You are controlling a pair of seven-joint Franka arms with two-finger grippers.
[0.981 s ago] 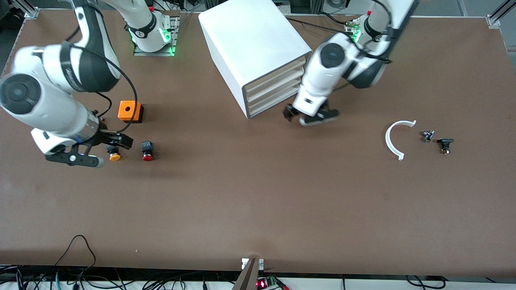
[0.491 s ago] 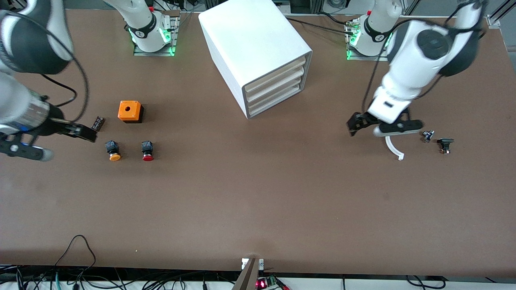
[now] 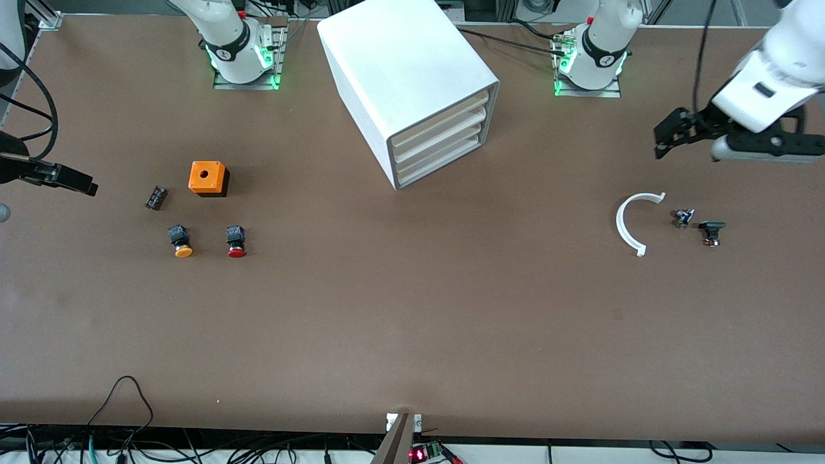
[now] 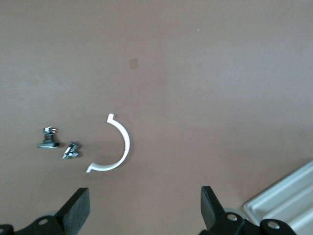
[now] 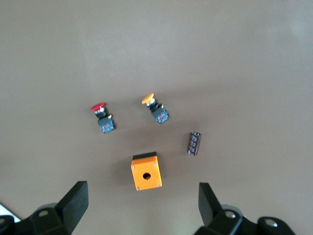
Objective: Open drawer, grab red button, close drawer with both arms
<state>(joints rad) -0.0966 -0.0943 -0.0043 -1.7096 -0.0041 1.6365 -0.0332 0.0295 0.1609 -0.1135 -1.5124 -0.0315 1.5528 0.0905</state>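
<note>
The white cabinet (image 3: 406, 71) stands at the table's middle with all its drawers (image 3: 441, 138) shut; its corner also shows in the left wrist view (image 4: 288, 198). The red-capped button (image 3: 236, 241) lies on the table toward the right arm's end, also in the right wrist view (image 5: 102, 118). My right gripper (image 3: 67, 180) is open and empty, high at the table's right-arm end (image 5: 142, 205). My left gripper (image 3: 673, 132) is open and empty, high over the left arm's end (image 4: 144, 208).
An orange-capped button (image 3: 182, 241) lies beside the red one. An orange box with a hole (image 3: 207, 178) and a small black part (image 3: 155, 197) lie farther from the camera. A white arc (image 3: 633, 222) and two small parts (image 3: 684, 217) (image 3: 711, 232) lie below the left gripper.
The left gripper swung away from the cabinet's front to the left arm's end. The right gripper drew back from the buttons to the table's edge. Drawers and buttons stayed put.
</note>
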